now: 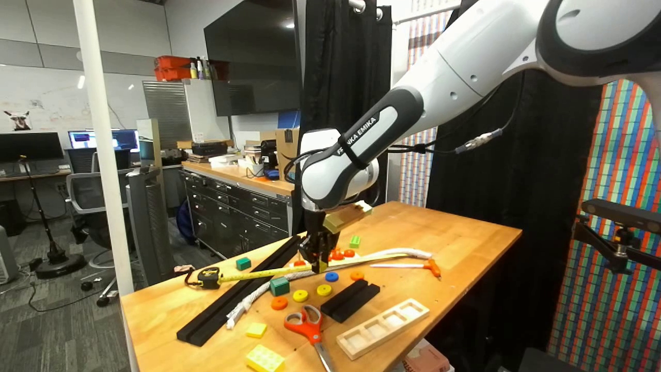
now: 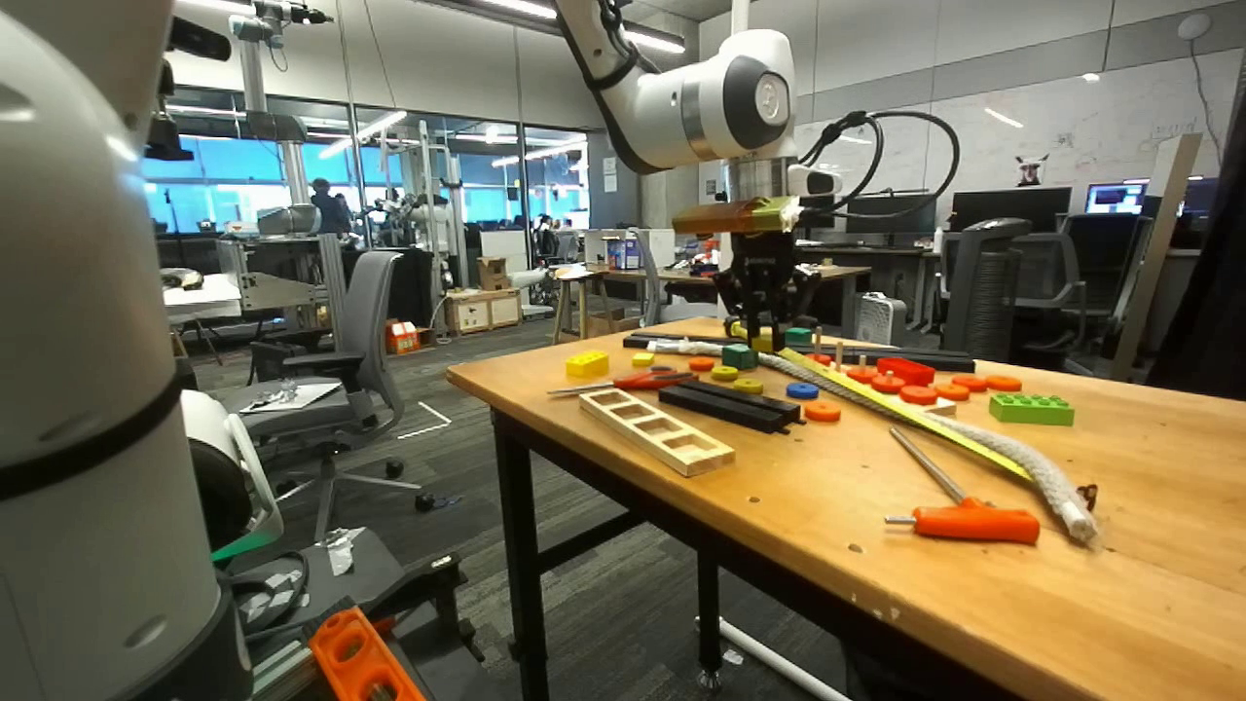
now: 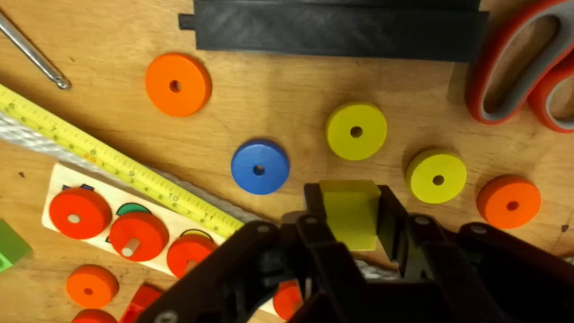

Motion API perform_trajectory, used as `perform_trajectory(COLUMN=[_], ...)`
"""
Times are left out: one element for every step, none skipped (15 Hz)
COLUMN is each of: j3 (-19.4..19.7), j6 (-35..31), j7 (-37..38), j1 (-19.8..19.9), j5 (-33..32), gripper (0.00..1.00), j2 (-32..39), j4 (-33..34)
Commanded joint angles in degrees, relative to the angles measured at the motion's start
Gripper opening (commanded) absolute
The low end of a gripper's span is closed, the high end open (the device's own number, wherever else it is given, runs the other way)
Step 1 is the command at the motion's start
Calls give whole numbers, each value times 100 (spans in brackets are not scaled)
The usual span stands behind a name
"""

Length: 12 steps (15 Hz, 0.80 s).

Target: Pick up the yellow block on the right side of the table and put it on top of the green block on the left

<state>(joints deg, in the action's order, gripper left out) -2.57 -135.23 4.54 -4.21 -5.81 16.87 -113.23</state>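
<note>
My gripper [image 3: 350, 197] is shut on a small plain yellow block [image 3: 352, 220], with one finger on each side of it. The block hangs above the table and also shows at the fingertips in both exterior views [image 1: 323, 267] [image 2: 767, 344]. Two dark green blocks lie on the table: one [image 1: 279, 285] [image 2: 740, 357] beside the white rope, and one [image 1: 244, 263] [image 2: 798, 337] beyond the long black bar. The wrist view shows neither dark green block. A light green studded brick [image 2: 1032, 409] lies farther off and partly shows in the wrist view [image 3: 11, 246].
A yellow tape measure [image 1: 209, 278] and white rope [image 1: 248, 299] cross the table. A pegboard with red discs [image 3: 139, 235], loose discs [image 3: 260, 167], scissors [image 1: 310, 328], black bars [image 1: 350, 301], a wooden tray [image 1: 383, 328], a driver [image 2: 973, 521] and yellow pieces [image 1: 256, 329] [image 1: 265, 358] lie around.
</note>
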Motion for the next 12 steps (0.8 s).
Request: perform_trajectory(j3=[-32,-40,-41,-50,-58,-66,-69,-81,-91,-103,-109,-119], j6=[326,376,396,425,453,465,476,526,564,594,625,670], j7=[291,343,399,433,462,490,511,525,539,544,562,564], j1=[-161,-202,-242,-276,-304,-333,-361,-381,-397,-408,-423,-435], j5=[108,107,102,115,134,157,164,190,213,245,268,304], gripper=[20,20,20,20,20,20,20,20,20,20,20,20], j2=[441,517,591,656,726,800,859,940,1003,1074,1144,1211], j4=[742,856,959,1048,1135,1225,1286,1387,1465,1547,1631,1716])
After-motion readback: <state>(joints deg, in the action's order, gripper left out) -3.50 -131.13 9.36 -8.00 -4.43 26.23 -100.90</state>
